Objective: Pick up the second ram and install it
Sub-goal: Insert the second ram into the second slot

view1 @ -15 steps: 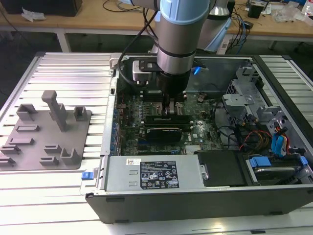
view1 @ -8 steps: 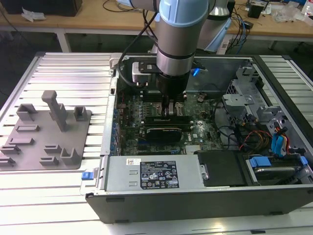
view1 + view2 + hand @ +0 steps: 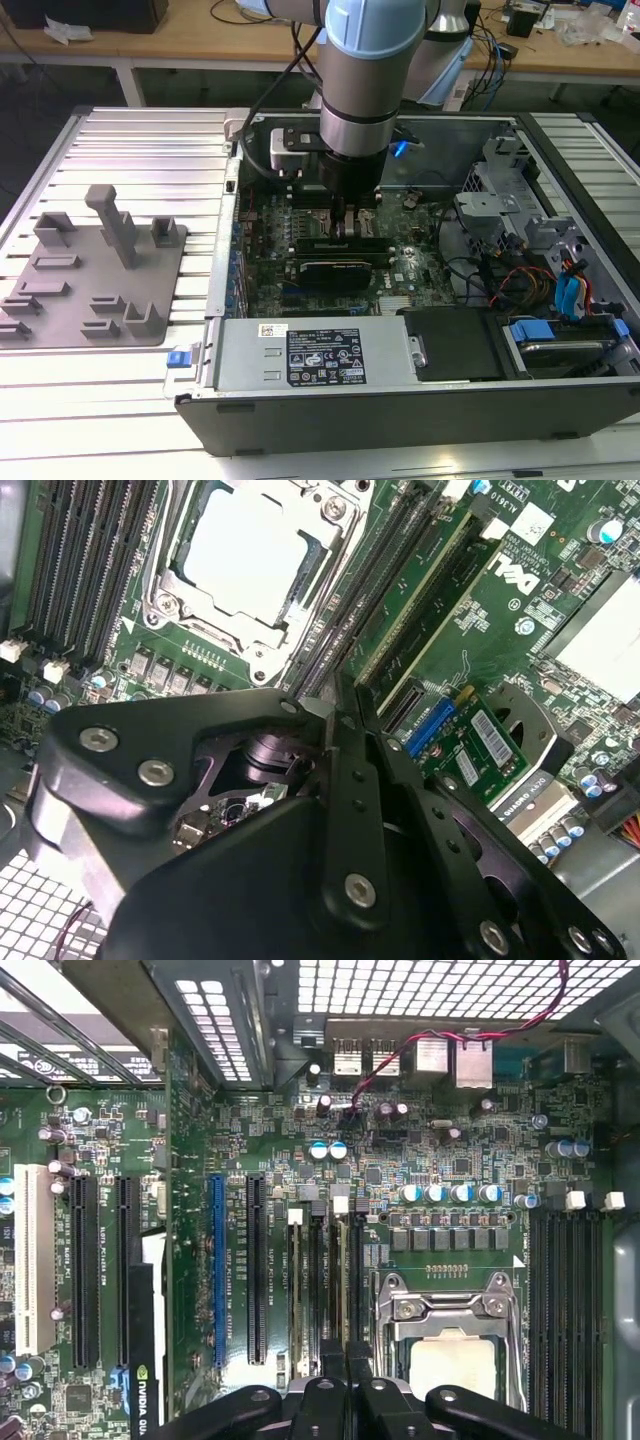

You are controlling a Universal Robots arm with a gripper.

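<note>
My gripper [image 3: 350,212] is low inside the open computer case, over the memory slots [image 3: 322,1280] beside the processor socket [image 3: 450,1345]. In both wrist views its black fingers [image 3: 322,720] are pressed together at the tips, shut on the top edge of the second ram. The second ram [image 3: 422,608] is a long green stick standing on edge in the slot row, running away from the fingertips toward a white latch [image 3: 497,528]. How deep it sits in the slot is hidden by the fingers.
Left of the case lies a grey fixture plate [image 3: 95,275] with grey blocks. A black graphics card [image 3: 345,262] lies just in front of the gripper. The power supply [image 3: 315,355], drive cage [image 3: 500,200] and cables [image 3: 520,280] crowd the case's near and right sides.
</note>
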